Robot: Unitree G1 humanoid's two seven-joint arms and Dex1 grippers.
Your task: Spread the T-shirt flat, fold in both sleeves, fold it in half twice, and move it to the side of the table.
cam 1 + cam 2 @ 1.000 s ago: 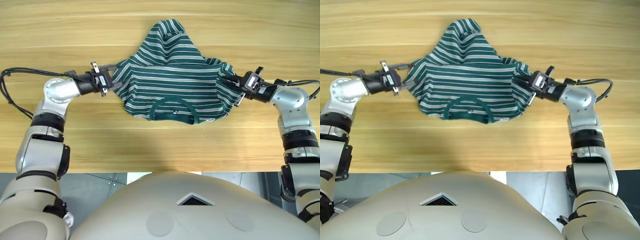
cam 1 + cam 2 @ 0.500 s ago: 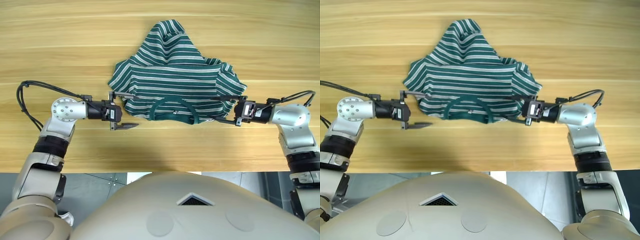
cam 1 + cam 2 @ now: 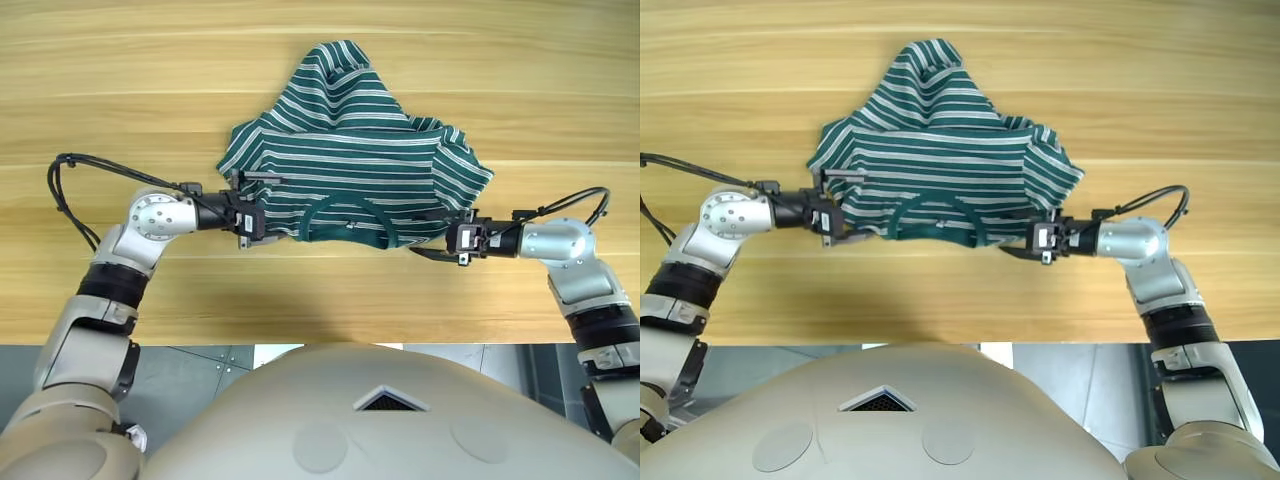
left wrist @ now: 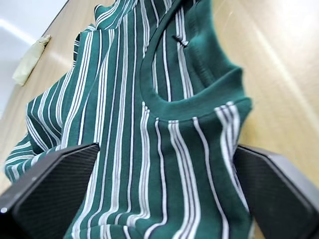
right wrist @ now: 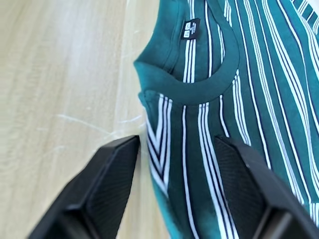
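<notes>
In the middle of the wooden counter [image 3: 150, 60], a dark green T-shirt [image 3: 350, 165]. Carries thin white stripes in groups of two and three, with fine dark lines between them. Lies crumpled, not flat: far part bunched up into a peak, but both sleeves spread out to the sides, right side mostly smooth. Turns its plain green collar [image 3: 348, 218] toward the near edge of the counter, as a rounded band.

Inside the collar, a small black tag [image 5: 189, 29] with white print. Too small to read.

At the near left shoulder of the cloth, the left claw [image 4: 167, 154]. Stands open, with the two black fingers [image 4: 50, 194] wide apart and the striped edge of the shirt between them. At the near right shoulder, just beside the collar, the right claw [image 5: 177, 144]. Stands open as well, one finger over bare wood, the other over the stripes, with the edge of the shoulder between. Cannot tell whether any finger touches the cloth.

Far behind the shirt, near the edge of the counter, a small beige thing [image 4: 30, 59]; cannot tell what.
</notes>
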